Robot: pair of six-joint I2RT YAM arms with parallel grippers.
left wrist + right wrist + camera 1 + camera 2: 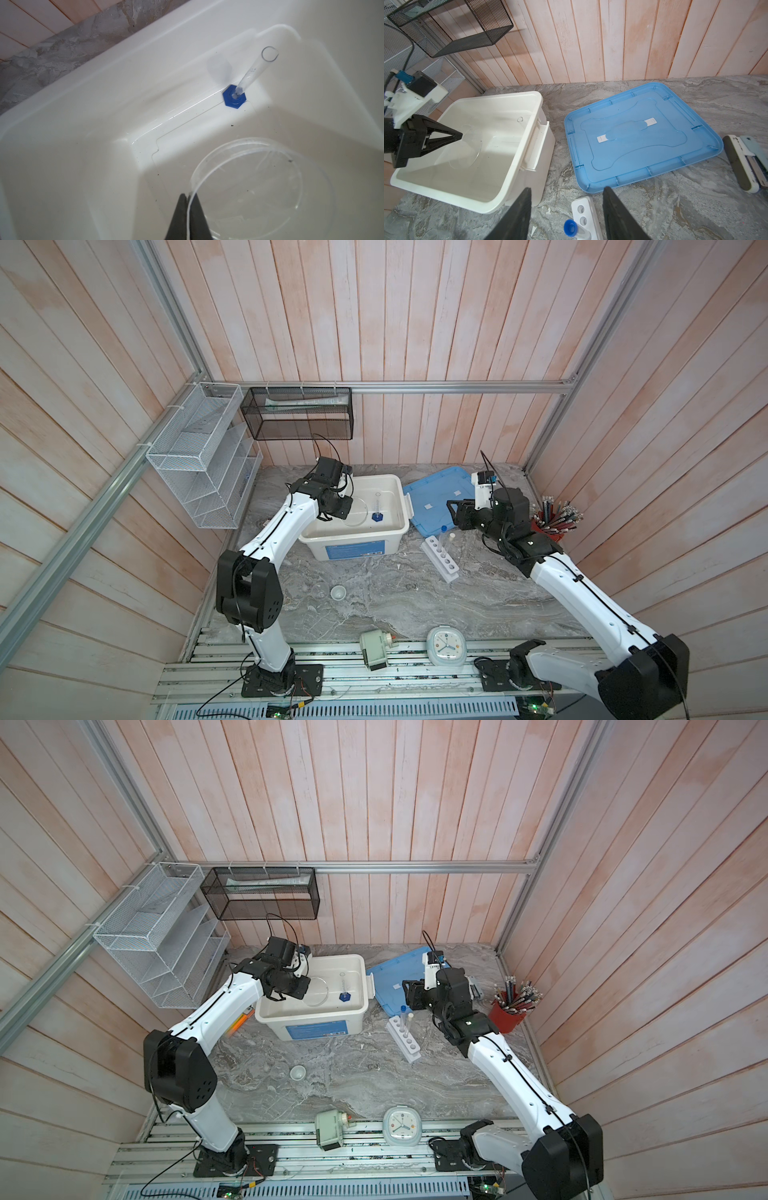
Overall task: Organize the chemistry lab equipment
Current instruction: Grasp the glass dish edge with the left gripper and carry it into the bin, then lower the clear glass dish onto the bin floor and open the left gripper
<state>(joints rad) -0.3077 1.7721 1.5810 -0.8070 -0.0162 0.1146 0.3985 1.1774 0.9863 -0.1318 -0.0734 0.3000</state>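
Dark fingers of the left gripper fill the near edge of the left wrist view. They are clenched on the thin rim of the clear round dish, which hangs tilted inside the white bin; whether its low edge touches the bin floor I cannot tell. Just beside the bin, the blue lid lies underside up on the marble table. In front of the lid stands the white six-hole rack, and the right gripper hovers over its far end with jaws apart and nothing between them. The step in hand looks like setting the dish down, and doing it well means levelling it first, then lowering until it lies flat on the floor before the jaws let go. A pinch on so narrow and slick an edge could slip if the wrist turns fast. The blue-based cylinder stands upright at the far side of the bin, well apart from the dish, so the dish belongs on the bare near floor, and the fingers should lift straight up afterwards. A blue-capped tube and a white-capped tube sit at the rack's far end, apparently standing in it. A small pale cup waits on the open table nearer the front.
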